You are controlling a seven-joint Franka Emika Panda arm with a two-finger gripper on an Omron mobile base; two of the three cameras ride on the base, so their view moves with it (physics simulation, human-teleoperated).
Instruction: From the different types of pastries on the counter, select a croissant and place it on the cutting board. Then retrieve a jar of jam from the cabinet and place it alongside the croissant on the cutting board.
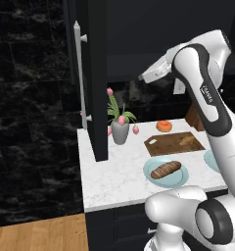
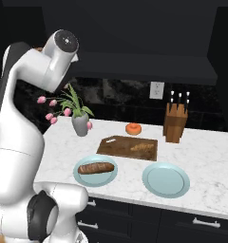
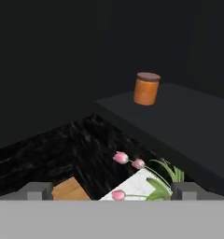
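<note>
The orange-red jar of jam [image 3: 146, 88] stands upright on a dark shelf inside the cabinet, ahead of and above my gripper [image 3: 111, 191]. The two fingertips [image 3: 39, 190] sit far apart at the bottom of the hand view, open and holding nothing. The cabinet door [image 1: 97, 73] hangs open, its silver bar handle [image 1: 80, 73] facing me. The golden-tan croissant [image 1: 188, 141] [image 2: 142, 147] lies on the dark wooden cutting board [image 1: 163, 144] [image 2: 118, 144] on the white counter [image 1: 114, 176] [image 2: 206, 152]. My arm is raised high toward the cabinet.
An orange doughnut [image 1: 164, 126] [image 2: 133, 128] lies behind the board. A brown loaf [image 1: 165, 169] [image 2: 96, 167] rests on a teal plate, with a bare teal plate [image 2: 166, 179] beside it. A tulip vase [image 1: 120, 130] [image 2: 80, 123] stands below the cabinet. A knife block [image 2: 175, 123] is at the right.
</note>
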